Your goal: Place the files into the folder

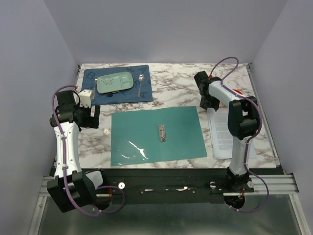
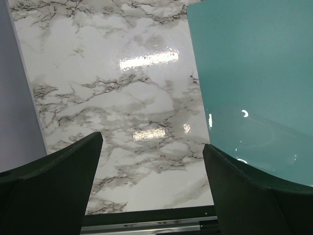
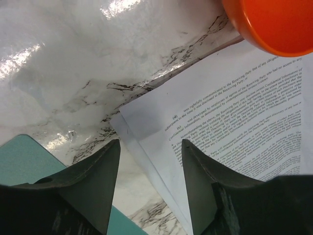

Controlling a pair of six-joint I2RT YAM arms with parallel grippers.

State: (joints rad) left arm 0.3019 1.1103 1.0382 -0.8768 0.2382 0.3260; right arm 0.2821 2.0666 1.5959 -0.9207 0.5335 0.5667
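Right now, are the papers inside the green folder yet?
Not yet. Done: the teal folder lies open on the marble table. In hand: nothing. The right tool hovers open over a corner of the printed sheets, which lie to the right of the folder. The left tool is open beside the folder's left edge. Left: grip the sheets and slide them in.

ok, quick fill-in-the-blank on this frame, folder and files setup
1. The thin teal-green rectangular folder lies spread ___ on the marble table, its metal clip showing.
2. The white printed paper sheets lie on the folder's ___ side.
3. The placemat under the metal spoon is dark ___.
4. The rounded object by the sheets in the right wrist view is ___.

Missing words: open; right; blue; orange
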